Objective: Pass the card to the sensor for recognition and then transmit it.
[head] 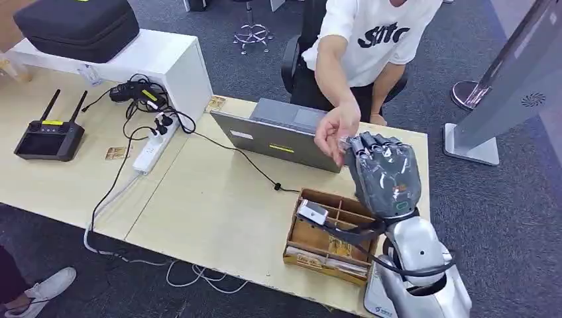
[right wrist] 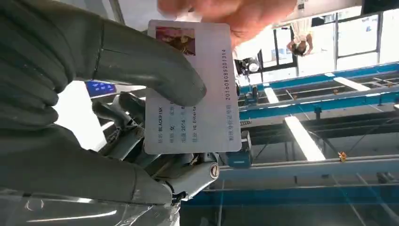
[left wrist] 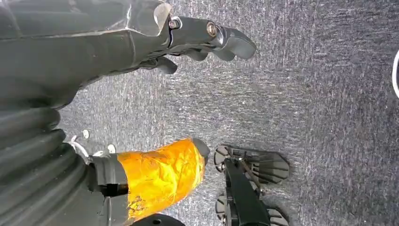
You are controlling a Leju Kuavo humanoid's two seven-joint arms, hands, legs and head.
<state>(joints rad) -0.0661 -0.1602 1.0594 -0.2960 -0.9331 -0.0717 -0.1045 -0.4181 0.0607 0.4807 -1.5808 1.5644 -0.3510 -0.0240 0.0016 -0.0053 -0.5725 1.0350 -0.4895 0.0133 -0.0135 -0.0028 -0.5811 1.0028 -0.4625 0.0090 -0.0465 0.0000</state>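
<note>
Person's hand (head: 337, 130) (touching) before right hand (head: 384, 173)

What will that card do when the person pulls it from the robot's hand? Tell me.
The card looks thin, flat and glossy, so it probably slides out easily from under the right hand's thumb. It likely stays stiff, bending little. It seems light; the person's hand needs little pull.

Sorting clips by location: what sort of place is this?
Probably an office or lab test area: a desk with a laptop, a power strip with cables, grey carpet, and a seated person.
</note>
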